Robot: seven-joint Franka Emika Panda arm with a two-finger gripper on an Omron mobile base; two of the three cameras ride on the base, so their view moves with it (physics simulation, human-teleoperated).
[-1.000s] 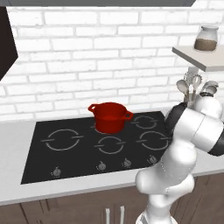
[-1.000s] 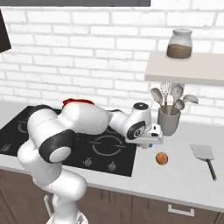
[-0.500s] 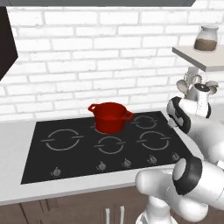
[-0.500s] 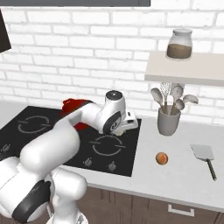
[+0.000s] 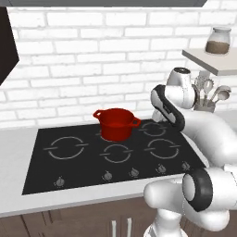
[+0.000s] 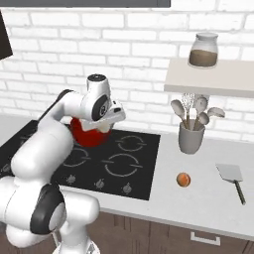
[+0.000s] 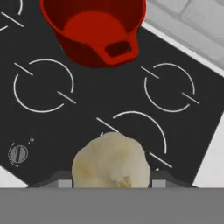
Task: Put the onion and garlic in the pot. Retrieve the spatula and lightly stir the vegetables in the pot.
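Garlic [image 7: 111, 160] sits gripped in the hand [image 7: 111, 181], above the cooktop [image 7: 87, 109] beside the pot [image 7: 94, 30].

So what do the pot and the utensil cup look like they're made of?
The pot: glossy red, probably enamelled metal, judging by its smooth, even sheen. The utensil cup: matte pale grey, possibly ceramic or stoneware; the plain, dull surface leaves that open.

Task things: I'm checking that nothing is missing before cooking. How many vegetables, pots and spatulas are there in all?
Vegetables: 2, onion and garlic
Red pot: 1
Spatula: 1
Total: 4
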